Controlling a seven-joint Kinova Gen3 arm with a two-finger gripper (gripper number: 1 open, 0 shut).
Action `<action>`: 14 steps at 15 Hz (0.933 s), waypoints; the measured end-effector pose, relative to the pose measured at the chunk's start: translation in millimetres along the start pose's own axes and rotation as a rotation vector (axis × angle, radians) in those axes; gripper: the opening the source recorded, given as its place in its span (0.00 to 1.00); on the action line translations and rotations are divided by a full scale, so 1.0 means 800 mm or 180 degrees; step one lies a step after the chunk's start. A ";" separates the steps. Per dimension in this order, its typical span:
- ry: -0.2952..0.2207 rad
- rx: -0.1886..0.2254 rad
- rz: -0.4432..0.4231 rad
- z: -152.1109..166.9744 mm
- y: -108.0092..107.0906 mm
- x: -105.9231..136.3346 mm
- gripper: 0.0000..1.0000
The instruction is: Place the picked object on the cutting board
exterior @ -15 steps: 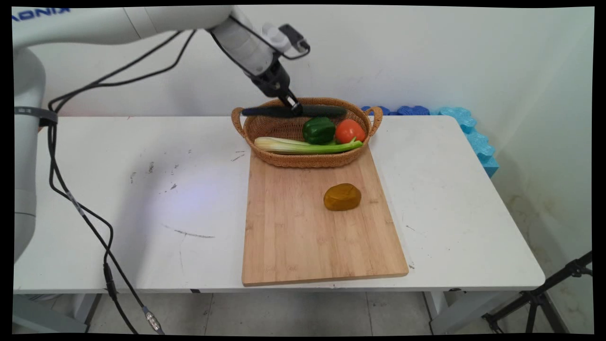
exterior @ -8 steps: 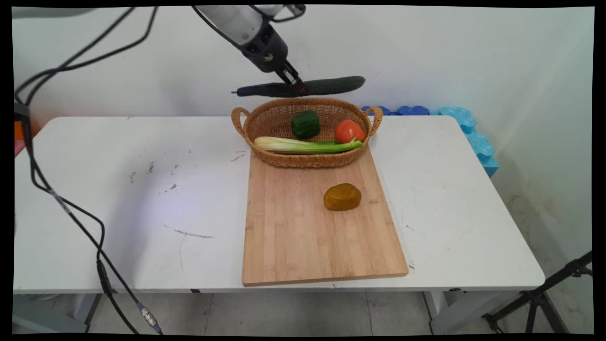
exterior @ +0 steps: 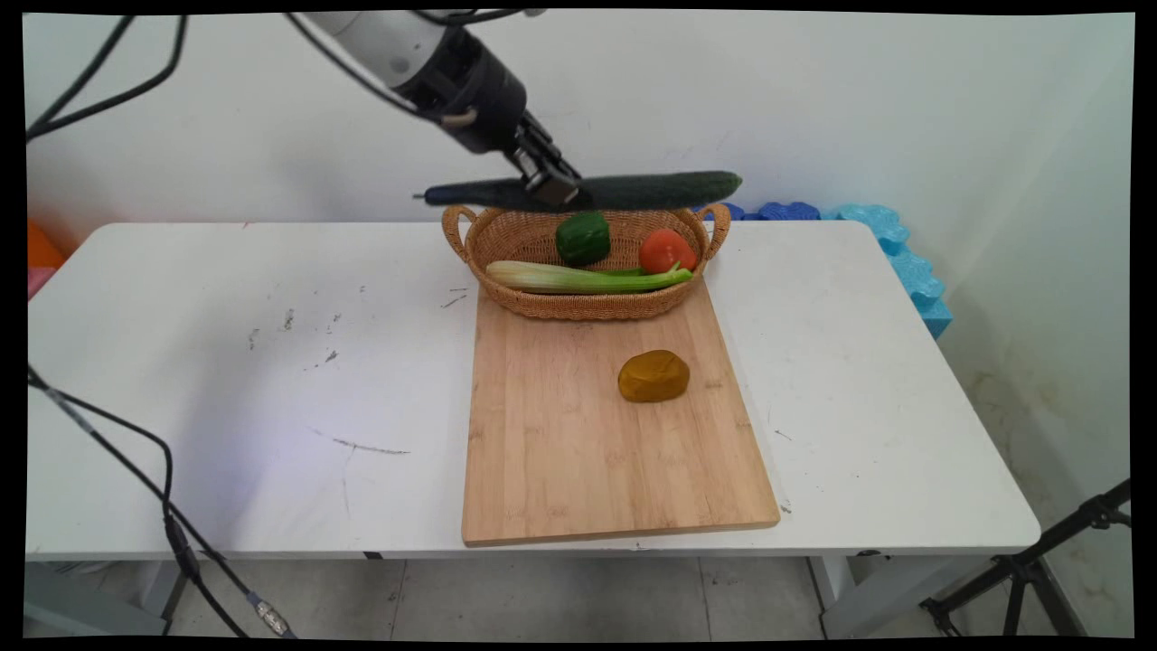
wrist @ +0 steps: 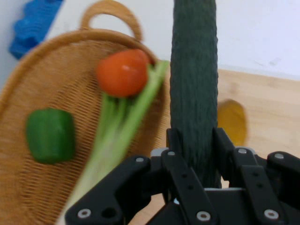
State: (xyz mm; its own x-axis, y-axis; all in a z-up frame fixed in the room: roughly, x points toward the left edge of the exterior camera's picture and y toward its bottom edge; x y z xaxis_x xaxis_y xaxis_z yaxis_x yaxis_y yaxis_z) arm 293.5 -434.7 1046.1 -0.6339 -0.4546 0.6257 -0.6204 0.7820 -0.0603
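The claw point(exterior: 551, 187) grips the long cucumber point(exterior: 633, 191) tight around its middle — a moment ago it was down in the basket point(exterior: 506, 240), now it hangs just under the claw. Below sit the pepper point(exterior: 583, 237), tomato point(exterior: 667, 250) and celery point(exterior: 578, 278).

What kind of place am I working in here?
Probably a lab bench staged as a kitchen: a bare white table with a cutting board and a vegetable basket, the gripper holding a cucumber above it.
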 end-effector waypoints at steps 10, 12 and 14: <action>-0.0187 -0.0443 -0.0147 0.011 0.101 -0.101 0.00; -0.0217 -0.0476 -0.0182 0.022 0.110 -0.114 0.00; -0.0244 -0.0512 -0.0217 0.038 0.120 -0.128 0.00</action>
State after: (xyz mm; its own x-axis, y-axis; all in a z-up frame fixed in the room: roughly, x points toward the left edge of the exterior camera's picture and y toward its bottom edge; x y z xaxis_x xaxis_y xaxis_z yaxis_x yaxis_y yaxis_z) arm 284.8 -325.9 952.9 -0.6301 -0.5352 0.5626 -0.5852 0.8035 0.1091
